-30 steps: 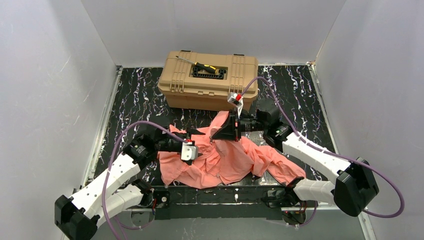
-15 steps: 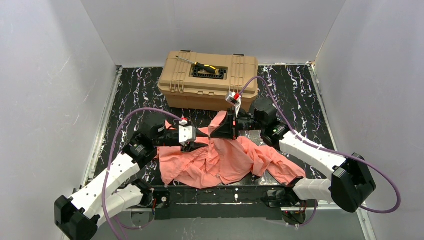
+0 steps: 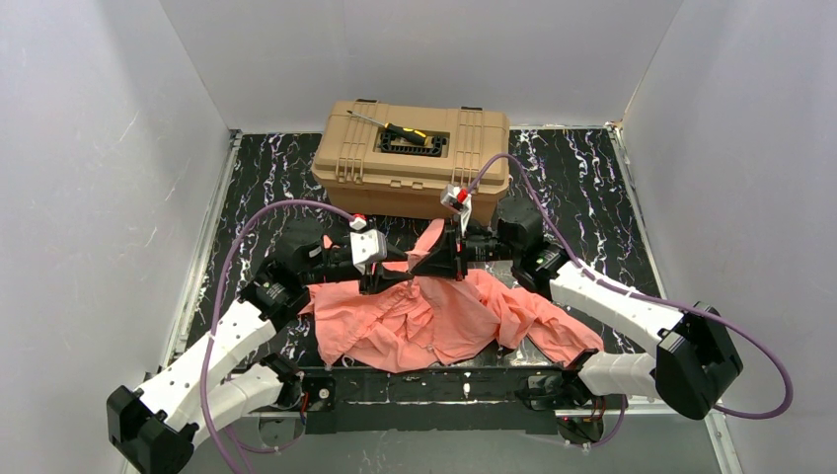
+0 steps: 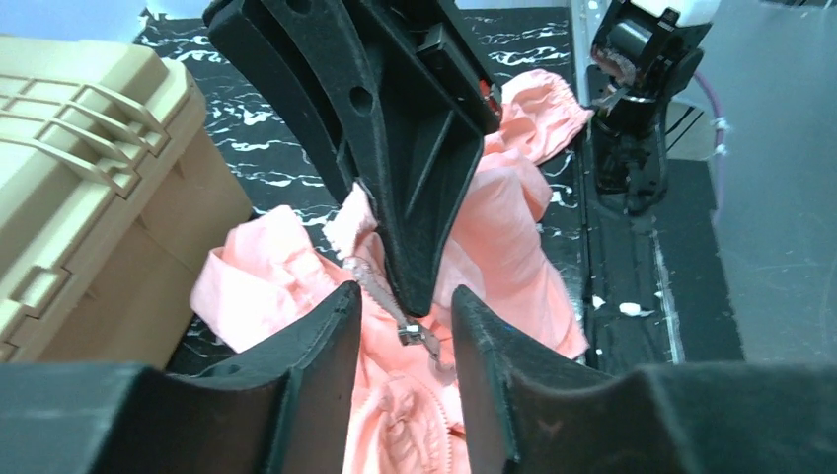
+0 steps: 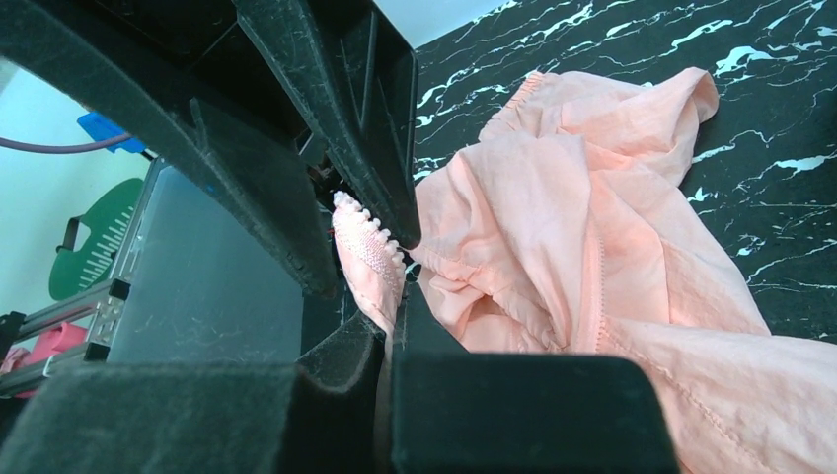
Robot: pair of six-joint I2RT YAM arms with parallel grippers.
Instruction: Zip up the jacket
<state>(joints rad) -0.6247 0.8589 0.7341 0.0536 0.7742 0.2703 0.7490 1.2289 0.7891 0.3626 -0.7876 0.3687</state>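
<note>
The salmon-pink jacket [image 3: 444, 318] lies crumpled on the black marbled table, its collar end lifted. My right gripper [image 3: 421, 267] is shut on the jacket's zipper edge, and the pink toothed tape [image 5: 367, 247] rises from between its fingers [image 5: 392, 321]. My left gripper [image 3: 393, 280] faces it tip to tip. In the left wrist view its jaws [image 4: 405, 314] stand open on either side of the metal zipper slider [image 4: 411, 334], with a gap on both sides. The right gripper's tip [image 4: 415, 286] hangs just above the slider.
A tan toolbox [image 3: 415, 158] stands behind the jacket, with a black-and-yellow screwdriver on its lid. White walls close in left, right and back. A jacket sleeve [image 3: 553, 331] trails toward the right arm's base.
My left gripper has moved up and right from the jacket's left side to meet the right gripper and has narrowed its jaws. The right gripper shifted slightly left, still holding the fabric.
</note>
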